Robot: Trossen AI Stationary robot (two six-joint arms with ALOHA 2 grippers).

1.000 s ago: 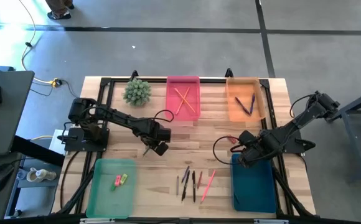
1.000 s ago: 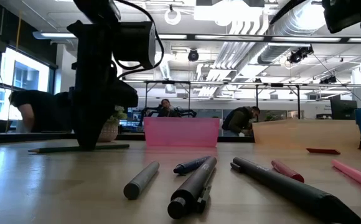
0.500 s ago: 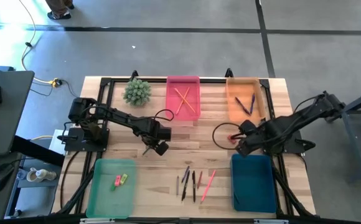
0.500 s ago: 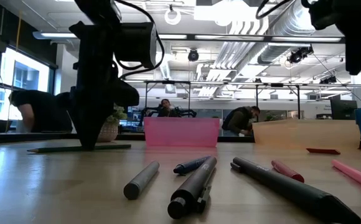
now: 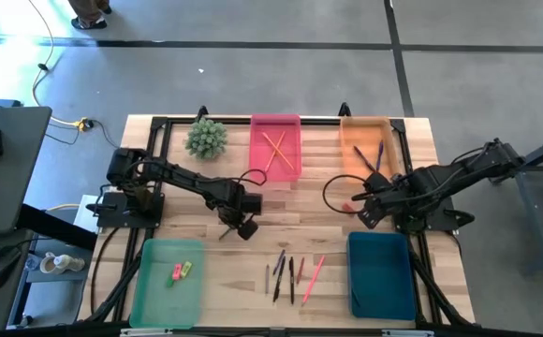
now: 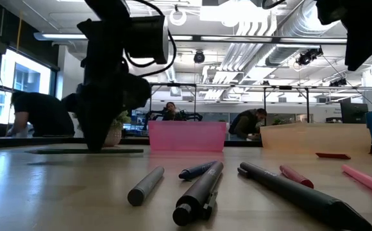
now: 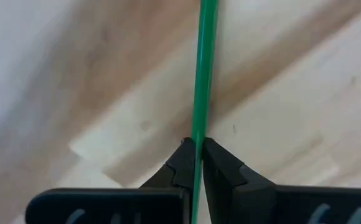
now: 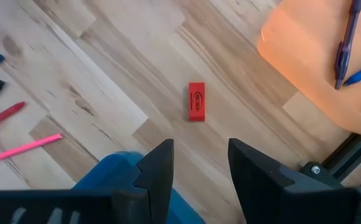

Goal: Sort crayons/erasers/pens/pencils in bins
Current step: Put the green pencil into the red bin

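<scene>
Left gripper [image 7: 197, 163] jaws have pinched the green pencil [image 7: 203, 74] on open tabletop; right jaws spread.

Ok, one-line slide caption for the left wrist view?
Left end effector shut on the green pencil over the wooden table.

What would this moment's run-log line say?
left gripper: shut on green pencil, at table | right gripper: open above red eraser | pink bin: two pencils
</scene>
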